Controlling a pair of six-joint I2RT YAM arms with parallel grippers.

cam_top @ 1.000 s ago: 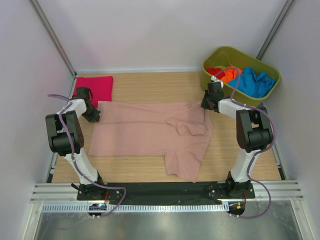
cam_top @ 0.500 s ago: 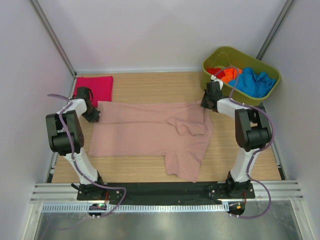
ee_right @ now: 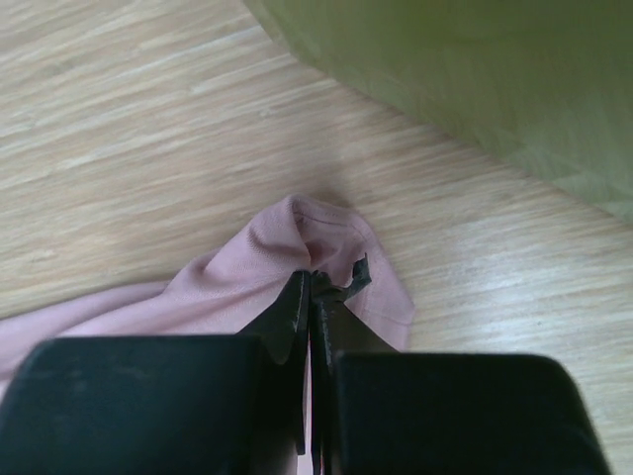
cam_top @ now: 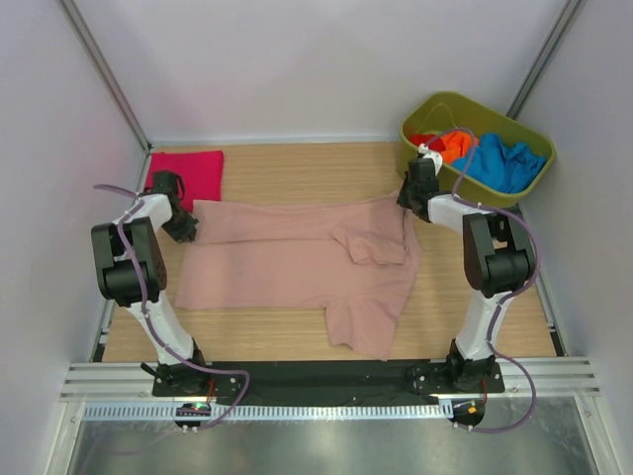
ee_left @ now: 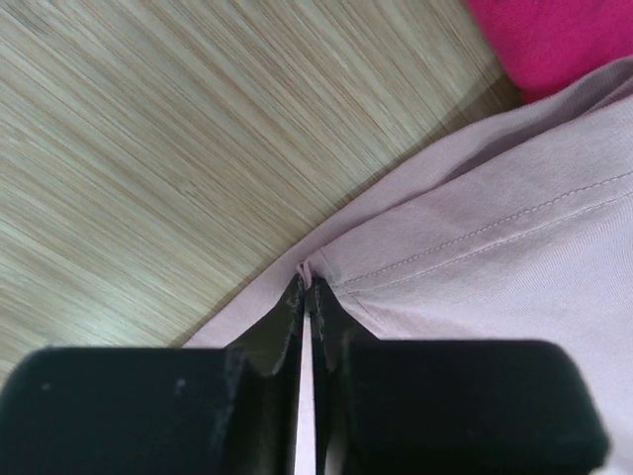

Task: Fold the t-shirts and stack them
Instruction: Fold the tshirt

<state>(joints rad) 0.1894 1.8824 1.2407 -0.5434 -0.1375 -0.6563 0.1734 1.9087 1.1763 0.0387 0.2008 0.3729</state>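
The dusty-pink t-shirt (cam_top: 287, 259) lies spread across the middle of the table (cam_top: 297, 170), long side running from 9 to 3 o'clock, mostly flat. One sleeve is bunched on top of it toward 3 o'clock and a loose flap trails off toward 5 o'clock. No print shows on the upper face.

The left gripper (cam_top: 184, 229) pinches the cloth's 10 o'clock corner, jaws closed tight on a stitched edge. The right gripper (cam_top: 406, 204) is clamped the same way on the 2 o'clock corner, where the fabric puckers into a small peak.

This looks like the end of a fold, with both far corners held and the cloth low on the wood. The next move likely calls for releasing the right corner, then the left. The hands should keep level so the edge stays straight, and the bunched sleeve may need flattening.

A folded magenta t-shirt (cam_top: 190, 173) sits at the table's 10 o'clock, just beyond the left gripper. At 2 o'clock the olive tub (cam_top: 477, 98) holds the orange t-shirt (cam_top: 455, 148), blue t-shirt (cam_top: 504, 164) and red t-shirt (cam_top: 424, 141)
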